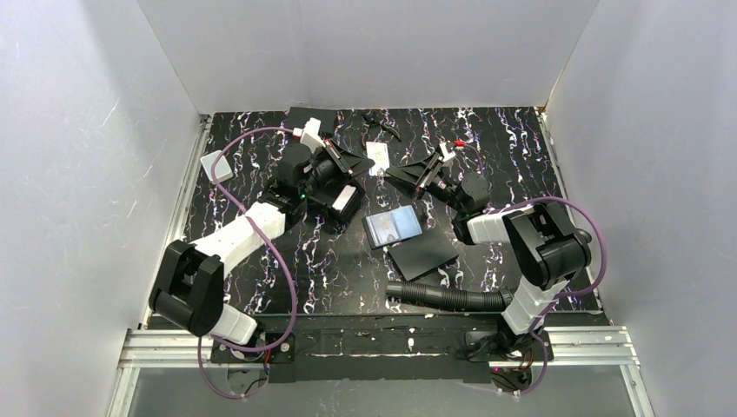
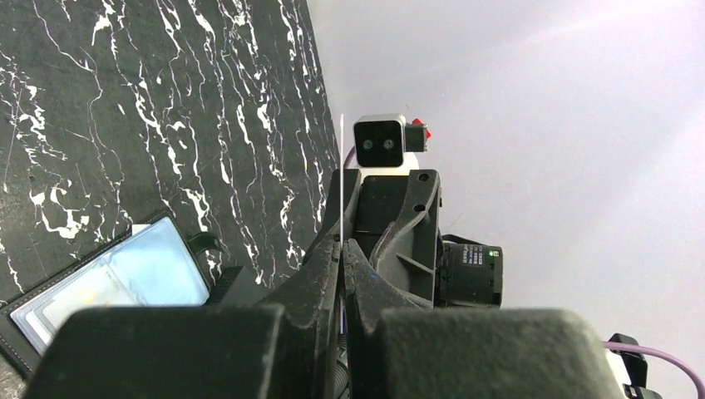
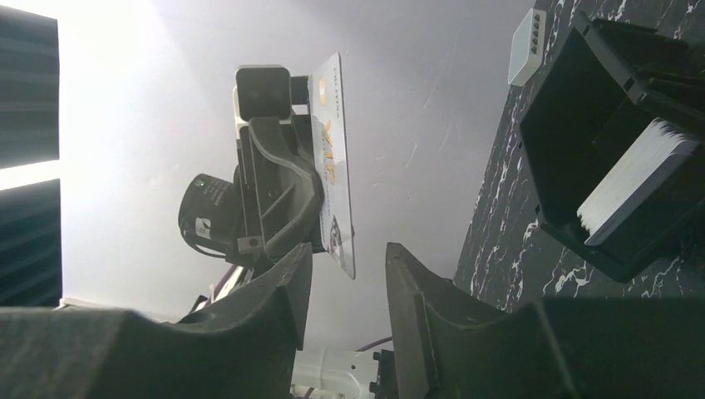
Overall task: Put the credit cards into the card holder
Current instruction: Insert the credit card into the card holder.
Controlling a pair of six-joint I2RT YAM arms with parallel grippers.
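My left gripper is shut on a credit card, held upright above the table at the back middle. In the left wrist view the card shows edge-on as a thin line between the closed fingers. My right gripper is open and faces the card from the right; in the right wrist view the pale card, with gold print, hangs just beyond my open fingers. The card holder lies open on the table in front of both grippers, a blue card face showing; it also shows in the left wrist view.
A black box holding a stack of white cards stands under the left wrist. A matte black sheet lies next to the holder. A black corrugated hose lies near the front. A small white block sits at the left edge.
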